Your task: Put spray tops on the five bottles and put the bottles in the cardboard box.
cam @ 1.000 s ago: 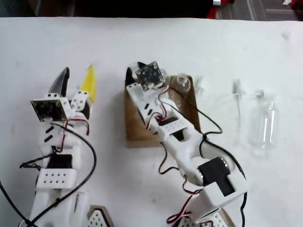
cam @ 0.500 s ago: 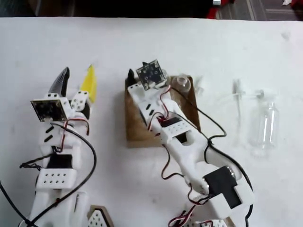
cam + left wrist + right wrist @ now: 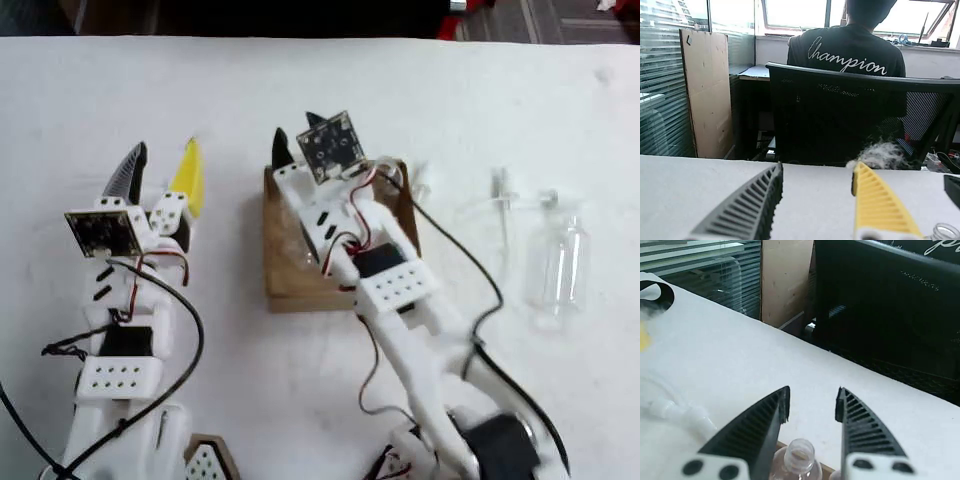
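Bottle [image 3: 799, 456] tucked just inside the far rim of the cardboard box [image 3: 285, 278], neck bare and open, sitting directly under the gap of the right pincer [image 3: 812, 400]. Hovers right over that neck, both black fingers [image 3: 755, 432] splayed wide, clasping nothing at all. White arm [image 3: 400, 300] laid across the box from the near side in the high view. Over to the right: second bottle [image 3: 560, 265], clear, lying flat on the white tabletop [image 3: 450, 90], well apart from the box. Loose spray tops [image 3: 499, 200] near it, thin tubes and all, lying between it and the box toward the far side. And on the other flank, left pincer [image 3: 160, 172] off to the left of the box, not touching it, one black finger and one yellow finger [image 3: 188, 180] parted, released, empty. Points out across the tabletop toward a black chair [image 3: 840, 120] in its own wrist view.
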Robot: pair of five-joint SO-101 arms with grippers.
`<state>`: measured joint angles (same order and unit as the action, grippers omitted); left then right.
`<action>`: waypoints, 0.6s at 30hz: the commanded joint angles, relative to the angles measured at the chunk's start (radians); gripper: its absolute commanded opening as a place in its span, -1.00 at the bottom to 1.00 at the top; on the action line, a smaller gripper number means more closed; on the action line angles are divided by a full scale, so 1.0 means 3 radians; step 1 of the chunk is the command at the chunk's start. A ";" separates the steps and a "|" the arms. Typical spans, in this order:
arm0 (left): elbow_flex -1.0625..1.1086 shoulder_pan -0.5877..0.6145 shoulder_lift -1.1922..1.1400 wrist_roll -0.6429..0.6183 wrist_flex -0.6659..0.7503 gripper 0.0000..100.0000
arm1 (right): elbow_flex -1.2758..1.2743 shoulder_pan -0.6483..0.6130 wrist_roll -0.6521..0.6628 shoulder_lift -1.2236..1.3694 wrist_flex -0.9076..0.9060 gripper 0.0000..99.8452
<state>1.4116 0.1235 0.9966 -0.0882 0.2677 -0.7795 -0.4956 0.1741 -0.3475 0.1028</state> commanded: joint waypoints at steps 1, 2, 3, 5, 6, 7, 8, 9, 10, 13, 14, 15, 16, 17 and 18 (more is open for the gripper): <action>-0.0102 0.0008 0.0059 -0.0036 0.0092 -0.58 | 0.0711 0.0038 0.0036 -0.0662 -0.1910 -0.74; -0.0102 0.0008 0.0059 -0.0036 0.0092 -0.58 | 0.0926 0.0033 0.0082 -0.0688 -0.2335 -0.74; -0.0102 0.0008 0.0059 -0.0036 0.0092 -0.58 | 0.1141 0.0013 0.0205 -0.0678 -0.2713 -0.74; -0.0102 0.0013 0.0064 -0.0036 0.0092 -0.58 | 0.1473 -0.0038 0.0563 -0.0560 -0.3276 -0.75; -0.0102 0.0013 0.0064 -0.0036 0.0092 -0.58 | 0.1591 -0.0100 0.0747 -0.0453 -0.3455 -0.75; -0.0102 0.0013 0.0064 -0.0036 0.0092 -0.58 | 0.1678 -0.0136 0.0869 -0.0325 -0.3608 -0.75; -0.0102 0.0013 0.0064 -0.0036 0.0092 -0.58 | 0.1739 -0.0166 0.0972 -0.0176 -0.3721 -0.75; -0.0102 0.0013 0.0064 -0.0036 0.0092 -0.58 | 0.1790 -0.0187 0.1008 -0.0023 -0.3803 -0.75; -0.0102 0.0018 0.0064 -0.0036 0.0092 -0.58 | 0.1821 -0.0192 0.1018 0.0136 -0.3854 -0.75; -0.0102 0.0028 0.0064 -0.0041 0.0092 -0.58 | 0.1867 -0.0192 0.1059 0.0565 -0.3895 -0.75; -0.0102 0.0028 0.0069 -0.0041 0.0092 -0.58 | 0.1872 -0.0197 0.1110 0.0683 -0.3884 -0.75; -0.0102 0.0028 0.0069 -0.0041 0.0092 -0.58 | 0.1872 -0.0222 0.1187 0.0775 -0.3879 -0.75; -0.0102 0.0033 0.0069 -0.0046 0.0092 -0.58 | 0.1872 -0.0263 0.1274 0.0846 -0.3874 -0.75; -0.0102 0.0033 0.0069 -0.0046 0.0092 -0.58 | 0.1872 -0.0294 0.1345 0.0903 -0.3874 -0.75; -0.0102 0.0033 0.0069 -0.0046 0.0092 -0.58 | 0.1872 -0.0320 0.1396 0.0954 -0.3869 -0.75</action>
<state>1.4116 0.1235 0.9966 -0.0882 0.2677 -0.2700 -0.5508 0.5240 -0.1097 -1.0556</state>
